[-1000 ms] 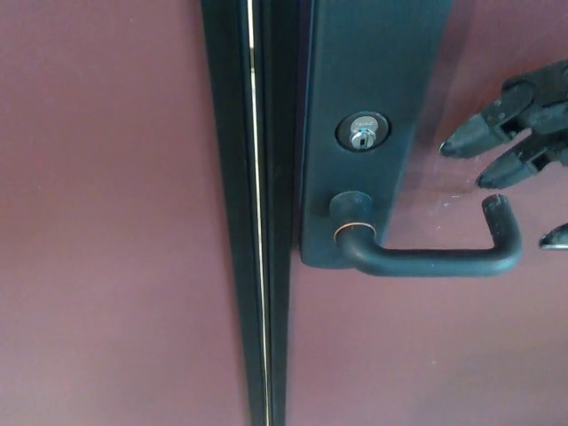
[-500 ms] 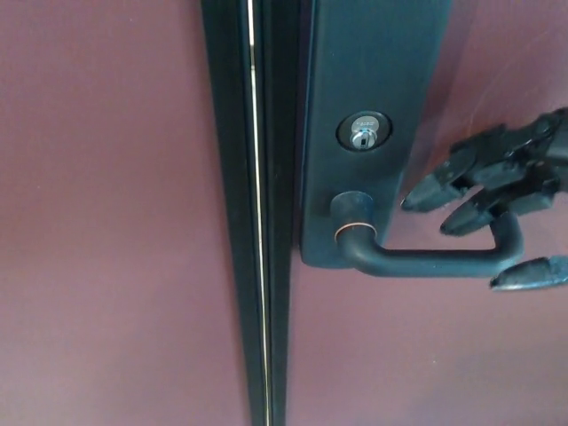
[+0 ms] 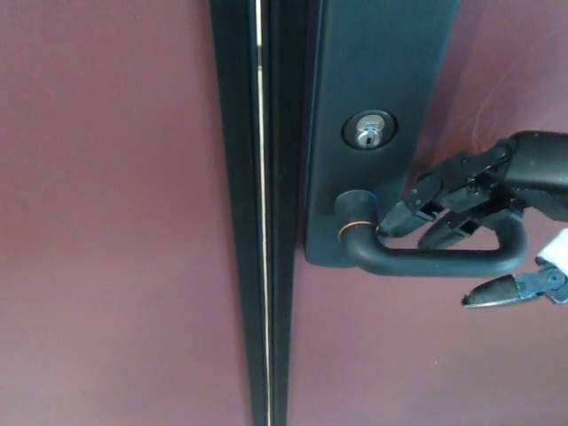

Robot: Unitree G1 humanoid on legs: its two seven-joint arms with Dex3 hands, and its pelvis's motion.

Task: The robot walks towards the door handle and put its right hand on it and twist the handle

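Fingers (image 3: 417,206) of the right hand (image 3: 484,217) reach in from three o'clock and sit over the top of the door handle (image 3: 435,260), while the thumb (image 3: 497,290) hangs apart below the bar at about five o'clock. The hand is spread, straddling the bar without closing on it; whether the fingertips touch the metal or only hover just above it cannot be told. The left hand does not show.

The handle is a dark lever at the middle of the view, running from its round hub (image 3: 355,217) out toward three o'clock and bending up at the free end. Above the hub, at twelve o'clock, is the keyhole (image 3: 369,133) in a tall dark plate (image 3: 382,62) on the reddish door (image 3: 115,222), with the door edge (image 3: 262,213) running top to bottom at nine o'clock.

The step in hand looks like settling the grip before the twist. To do it well, the thumb probably wants to come up under the bar so the lever is pinched between it and the fingers. A grip out toward the bent end would likely give more leverage than one near the hub. Pressing down while the hand is half-closed risks the fingers sliding off the smooth bar.
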